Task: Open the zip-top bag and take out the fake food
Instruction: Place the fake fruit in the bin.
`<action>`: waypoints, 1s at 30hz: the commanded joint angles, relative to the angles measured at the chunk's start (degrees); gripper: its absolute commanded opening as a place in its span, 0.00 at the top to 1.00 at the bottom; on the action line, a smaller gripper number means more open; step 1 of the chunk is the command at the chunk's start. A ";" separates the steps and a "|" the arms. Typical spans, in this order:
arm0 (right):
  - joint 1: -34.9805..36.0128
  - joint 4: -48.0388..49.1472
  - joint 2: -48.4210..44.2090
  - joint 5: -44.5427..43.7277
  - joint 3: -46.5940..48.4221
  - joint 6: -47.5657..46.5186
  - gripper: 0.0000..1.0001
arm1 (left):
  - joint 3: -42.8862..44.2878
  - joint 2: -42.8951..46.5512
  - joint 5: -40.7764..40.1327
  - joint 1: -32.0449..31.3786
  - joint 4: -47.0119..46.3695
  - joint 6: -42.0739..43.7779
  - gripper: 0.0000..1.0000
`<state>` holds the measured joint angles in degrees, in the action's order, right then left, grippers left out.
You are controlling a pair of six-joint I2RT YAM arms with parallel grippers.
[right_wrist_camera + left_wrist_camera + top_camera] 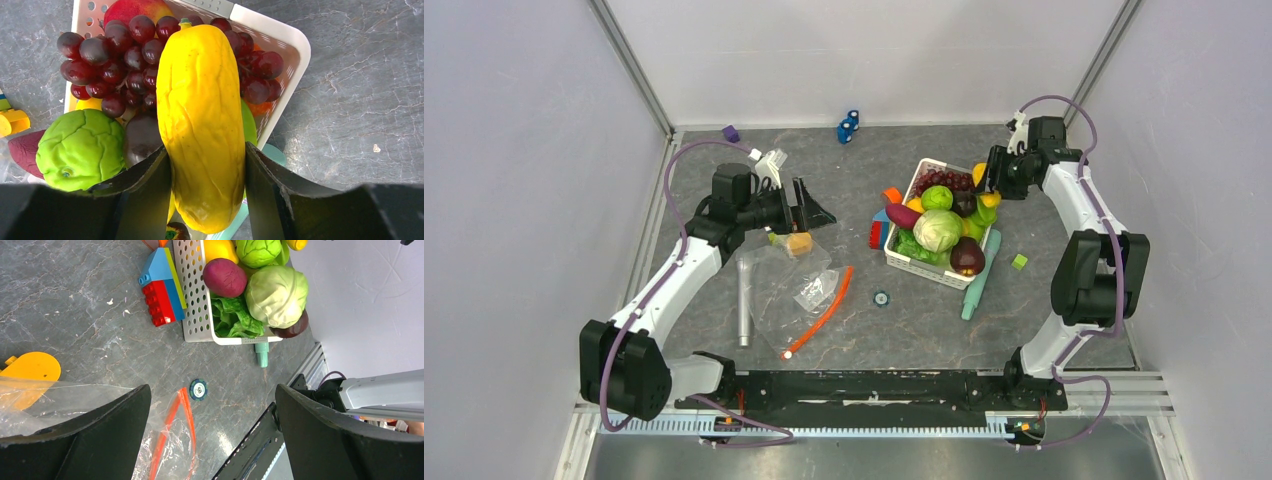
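The zip-top bag [796, 290] lies flat and crinkled on the grey, marble-patterned table [924, 330], in front of the left arm. Its plastic is clear and glossy. The red-orange zipper strip [826, 308] runs slantwise along the edge nearer the basket, with a small white slider [787, 355] at the near end. In the left wrist view the two halves of the strip look slightly parted.

The left gripper [812, 208] hangs over the bag's far end, its dark wedge-shaped fingers [100, 430] spread wide with nothing between them. A flat orange-yellow piece [30, 367] lies there, half veiled by the plastic; I cannot tell whether it is inside the bag or under it.

The fake food sits heaped in the white perforated basket [916, 266], well apart from the bag. It holds a veined pale green cabbage [937, 230], a knobbly round green fruit [80, 147], a glossy dark eggplant [967, 257] and a matte magenta sweet potato [225, 277]. The right gripper [206, 150] pinches a long, smooth, slightly wrinkled yellow toy vegetable [200, 90] above the basket's far corner, over the shiny dark red grapes [100, 55].

Ruffled lettuce [232, 317] lies under the cabbage. Studded building blocks [162, 282] touch the basket's side that faces the bag. A small round chip [881, 297] lies between the bag and the basket. A grey cylinder [745, 300] lies along the bag's other side, and a teal rod [979, 275] pokes out from beneath the basket.
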<state>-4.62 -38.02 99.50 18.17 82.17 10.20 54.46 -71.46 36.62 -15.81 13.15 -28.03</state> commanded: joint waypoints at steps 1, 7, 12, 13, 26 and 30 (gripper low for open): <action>0.14 0.08 0.36 -0.88 2.47 -0.53 0.44 | -0.05 0.26 1.96 0.43 -2.07 -0.26 0.00; 0.14 0.13 0.48 -0.62 2.47 -0.88 0.38 | 0.04 0.09 2.09 0.53 -2.16 -0.38 0.00; 0.19 0.15 0.52 -0.36 2.47 -1.20 0.32 | 0.04 -0.04 2.24 0.52 -2.25 -0.48 0.00; 0.23 0.14 0.54 -0.26 2.47 -1.27 0.32 | 0.04 -0.08 2.25 0.54 -2.25 -0.53 0.00; 0.23 0.49 -0.17 -0.18 3.38 -1.65 0.20 | 0.12 -0.40 2.64 0.56 -2.51 -0.66 0.00; 0.23 1.21 -0.61 0.07 3.43 -1.52 0.18 | 0.04 -0.19 2.67 0.62 -2.51 -0.70 0.00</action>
<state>-4.60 -38.22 99.50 17.76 83.00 9.13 54.46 -71.64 37.65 -15.70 13.08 -28.05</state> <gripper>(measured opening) 0.813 0.994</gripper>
